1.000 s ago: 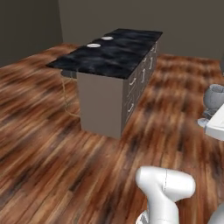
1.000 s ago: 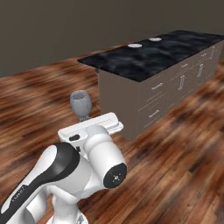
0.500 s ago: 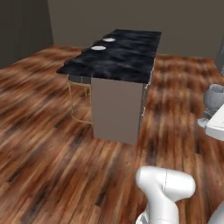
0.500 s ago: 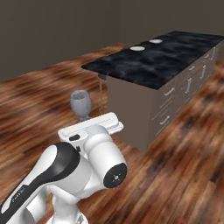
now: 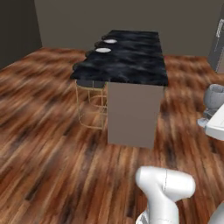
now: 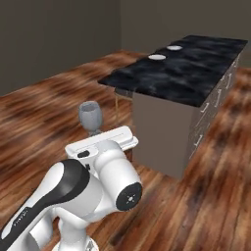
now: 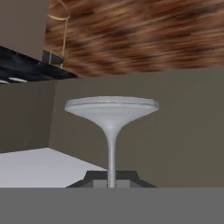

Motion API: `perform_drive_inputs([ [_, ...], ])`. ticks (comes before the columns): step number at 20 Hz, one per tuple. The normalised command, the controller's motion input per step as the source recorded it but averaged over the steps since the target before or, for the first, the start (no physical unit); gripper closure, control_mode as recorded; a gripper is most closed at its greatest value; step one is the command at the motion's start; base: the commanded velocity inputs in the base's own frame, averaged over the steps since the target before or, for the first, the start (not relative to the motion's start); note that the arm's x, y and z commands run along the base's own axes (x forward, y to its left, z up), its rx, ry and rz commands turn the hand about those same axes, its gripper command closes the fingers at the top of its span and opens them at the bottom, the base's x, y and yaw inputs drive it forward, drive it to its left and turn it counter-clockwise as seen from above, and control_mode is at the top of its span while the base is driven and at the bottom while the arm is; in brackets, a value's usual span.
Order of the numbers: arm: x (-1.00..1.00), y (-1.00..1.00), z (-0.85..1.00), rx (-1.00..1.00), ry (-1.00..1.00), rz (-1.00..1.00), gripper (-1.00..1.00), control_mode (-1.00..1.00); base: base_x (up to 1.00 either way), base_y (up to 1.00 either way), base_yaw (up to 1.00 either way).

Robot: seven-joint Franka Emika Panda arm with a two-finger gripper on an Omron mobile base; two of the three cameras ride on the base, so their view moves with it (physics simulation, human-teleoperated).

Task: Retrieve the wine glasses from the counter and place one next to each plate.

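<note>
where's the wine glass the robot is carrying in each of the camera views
Left base view: wine glass at the right edge, mid-height, bowl up.
Right base view: left of centre, standing above the hand.
Hand view: centre, foot towards the top, stem running down into the shut jaws.
Shared landmark: the black marble island.

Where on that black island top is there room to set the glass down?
The island top is bare across its near end and the side away from the stool. The two plates sit close together along the stool-side edge, so that strip is tighter.
</note>
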Motion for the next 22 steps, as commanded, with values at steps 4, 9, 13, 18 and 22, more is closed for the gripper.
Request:
perform_drive_inputs([
  [4, 0.00, 0.00, 0.00, 0.00, 0.00, 0.00, 1.00, 1.00, 0.76, 1.00, -0.22],
  [9, 0.00, 0.00, 0.00, 0.00, 0.00, 0.00, 1.00, 1.00, 0.87, 1.00, -0.22],
  [13, 0.00, 0.00, 0.00, 0.00, 0.00, 0.00, 1.00, 1.00, 0.99, 1.00, -0.22],
  [18, 0.00, 0.00, 0.00, 0.00, 0.00, 0.00, 1.00, 1.00, 1.00, 1.00, -0.25],
  [22, 0.00, 0.00, 0.00, 0.00, 0.00, 0.00, 1.00, 1.00, 1.00, 1.00, -0.25],
])
